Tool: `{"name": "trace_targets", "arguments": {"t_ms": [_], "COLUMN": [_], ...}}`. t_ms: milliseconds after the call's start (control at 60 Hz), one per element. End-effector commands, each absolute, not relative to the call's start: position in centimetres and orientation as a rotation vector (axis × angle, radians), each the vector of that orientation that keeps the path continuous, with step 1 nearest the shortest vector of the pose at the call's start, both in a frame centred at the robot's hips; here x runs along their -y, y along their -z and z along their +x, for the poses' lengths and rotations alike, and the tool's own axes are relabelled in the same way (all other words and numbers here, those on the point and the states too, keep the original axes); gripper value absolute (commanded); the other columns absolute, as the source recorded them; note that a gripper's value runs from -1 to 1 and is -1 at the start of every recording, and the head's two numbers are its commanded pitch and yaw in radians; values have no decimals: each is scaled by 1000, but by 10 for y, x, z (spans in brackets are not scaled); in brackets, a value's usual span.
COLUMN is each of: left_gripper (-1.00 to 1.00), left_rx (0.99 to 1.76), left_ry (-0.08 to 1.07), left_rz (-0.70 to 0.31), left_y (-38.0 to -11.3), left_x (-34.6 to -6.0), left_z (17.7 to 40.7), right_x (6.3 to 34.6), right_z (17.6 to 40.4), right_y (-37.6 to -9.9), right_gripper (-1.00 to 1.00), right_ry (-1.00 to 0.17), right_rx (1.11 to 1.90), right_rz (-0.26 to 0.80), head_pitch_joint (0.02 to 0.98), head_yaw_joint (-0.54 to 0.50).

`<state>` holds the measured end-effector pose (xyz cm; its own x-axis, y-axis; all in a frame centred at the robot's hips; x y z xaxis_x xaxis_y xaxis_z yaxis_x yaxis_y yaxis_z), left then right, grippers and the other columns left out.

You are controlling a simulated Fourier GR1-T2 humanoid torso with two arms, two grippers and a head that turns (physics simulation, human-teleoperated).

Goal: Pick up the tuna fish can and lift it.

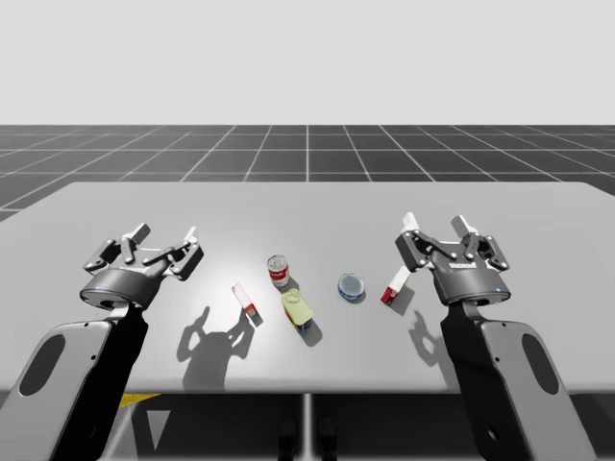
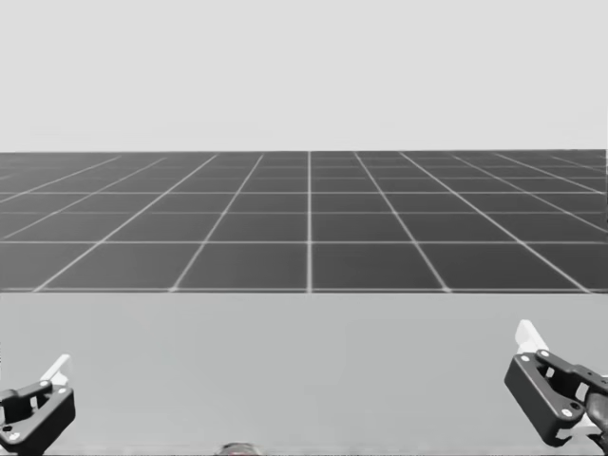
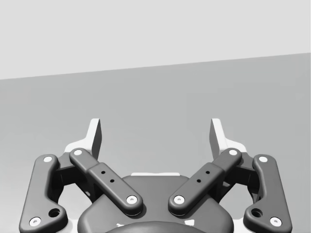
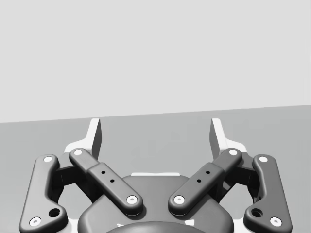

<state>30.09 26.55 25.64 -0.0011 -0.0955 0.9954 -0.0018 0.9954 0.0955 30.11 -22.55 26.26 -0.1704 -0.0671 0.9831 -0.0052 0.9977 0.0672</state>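
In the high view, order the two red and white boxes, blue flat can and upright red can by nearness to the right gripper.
From my right gripper:
1. Right red and white box, beside it.
2. Blue flat can, further left.
3. Upright red can, near centre.
4. Left red and white box, leftmost.

table [image 1: 317, 206]: pale grey slab | floor [image 1: 307, 149]: dark, light grid lines | backdrop: plain light grey

2 cans: 1 red can [image 1: 278, 269], 1 flat blue can [image 1: 351, 286]; 2 red-and-white boxes [image 1: 246, 302] [image 1: 395, 288]; 1 yellow container [image 1: 297, 307].
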Motion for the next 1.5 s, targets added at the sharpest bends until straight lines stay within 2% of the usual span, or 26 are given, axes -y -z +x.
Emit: {"name": "trace_targets", "arguments": {"t_ms": [17,133,267,533,633,700,717,750,833,1000,1050,1217,1333,1500], "left_gripper": [-1000,-1000,-1000,-1000,-1000,-1000,-1000,-1000,-1000,-1000,-1000,-1000,-1000,-1000], "left_rx": [1569,1570,1570,1568,1567,1568,1568,1569,1567,1568,1568,1568,1565,1564], "left_ry": [75,79,87,99,103,104,104,102,96,102,103,103,109,111], "left_rz": [79,77,82,79,77,78,78,77,75,42,43,42,41,41], "left_y": [-256,-256,-256,-256,-255,-255,-255,-255,-255,-257,-257,-258,-257,-257], "left_x": [-266,-265,-264,-261,-259,-259,-259,-259,-259,-255,-255,-255,-253,-252], "left_z": [301,301,301,301,301,301,301,301,301,297,297,297,297,297], "right_x": [226,227,227,226,225,219,219,217,213,199,195,190,192,182], "right_z": [301,302,301,301,301,301,301,300,293,269,260,231,217,192], "right_y": [-263,-264,-264,-264,-264,-266,-267,-269,-273,-277,-276,-269,-259,-233], "right_gripper": [-1000,-1000,-1000,-1000,-1000,-1000,-1000,-1000,-1000,-1000,-1000,-1000,-1000,-1000], "right_ry": [57,57,49,28,28,62,74,105,100,80,67,-11,-30,-127], "right_rx": [1742,1745,1750,1744,1732,1739,1721,1685,1682,1674,1665,1640,1585,1506], "right_rz": [51,49,42,33,50,59,60,129,178,147,180,190,223,229], "head_pitch_joint": [452,582,689,830,841,840,840,836,826,822,821,824,829,834], "head_yaw_joint": [1,-27,-71,-195,-202,-198,-198,-194,-188,-180,-177,-173,-175,-178]}}
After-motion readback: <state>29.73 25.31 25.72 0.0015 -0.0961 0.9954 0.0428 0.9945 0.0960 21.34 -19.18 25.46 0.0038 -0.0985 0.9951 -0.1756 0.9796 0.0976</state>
